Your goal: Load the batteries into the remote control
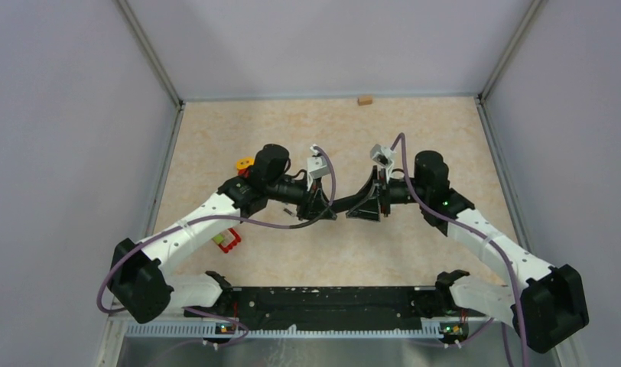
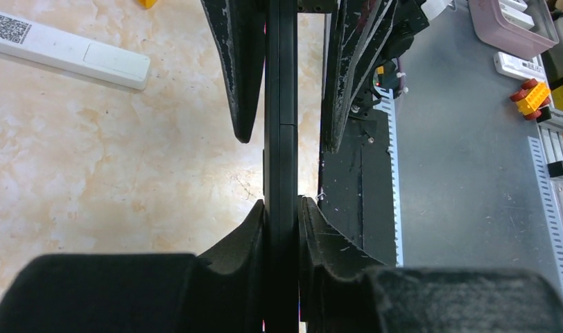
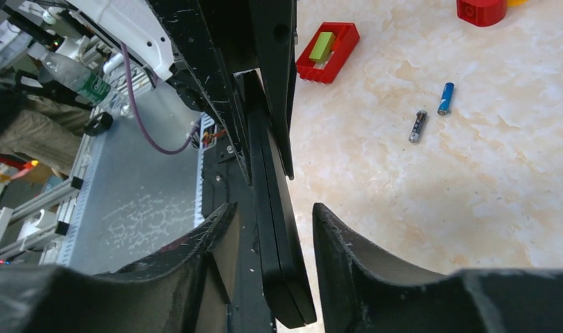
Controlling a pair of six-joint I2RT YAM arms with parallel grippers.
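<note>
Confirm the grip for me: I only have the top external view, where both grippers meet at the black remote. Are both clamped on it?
Observer: No. The left gripper is shut on the black remote. The right gripper only straddles it, with a gap showing at one finger.
Operator: I can't make out the batteries from up here.
Observer: The right wrist view shows a blue battery and a dark battery lying loose on the table, close together but apart.
Operator: Anything else nearby?
Observer: A white remote with a QR code lies flat on the table in the left wrist view.
</note>
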